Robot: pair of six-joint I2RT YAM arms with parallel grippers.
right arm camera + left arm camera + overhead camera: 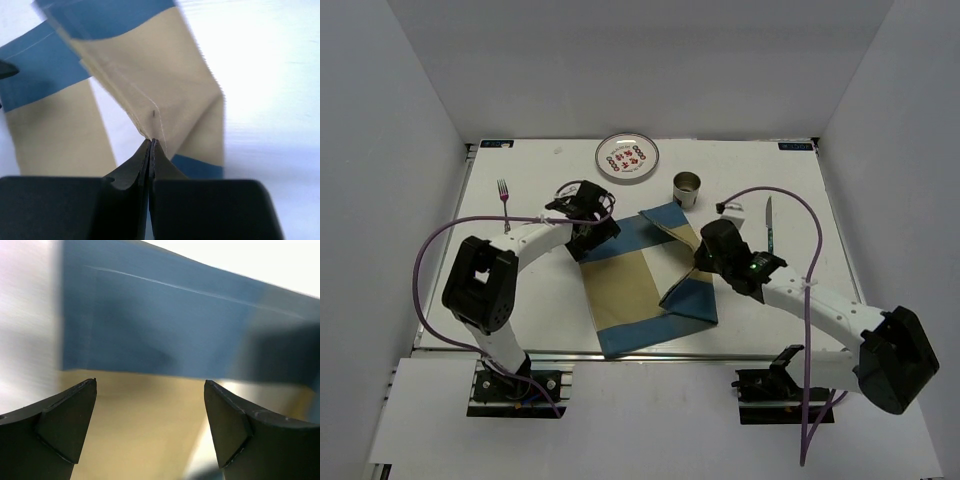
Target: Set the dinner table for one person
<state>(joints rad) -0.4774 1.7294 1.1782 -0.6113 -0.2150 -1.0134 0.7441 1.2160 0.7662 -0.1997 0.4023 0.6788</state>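
Right gripper point(151, 142) fingers are pressed together on a raised fold of the blue-and-tan cloth placemat point(630, 290), which is pinched in its tan band where the right half lies doubled over toward the middle (the crease peaks right at the fingertips in the wrist view). The left gripper point(588, 228) is held spread wide over the far left corner of the placemat, with nothing between its fingers. The dinner table point(865, 240) lies beneath everything, its white top reaching from the aluminium rail at the near edge to the far wall. A patterned plate point(627, 158) and a metal cup point(686, 187) are set at the far side, a fork point(504, 203) at the far left and a knife point(770, 222) at the right, all apart from the cloth. The table is judged rigid, heavy and fixed, so no hold on it is called for; its smooth top is likely to let cloth slide. The placemat is judged light and limp, best taken at a corner or hem and drawn flat, since a pinch in mid-cloth only bunches it.
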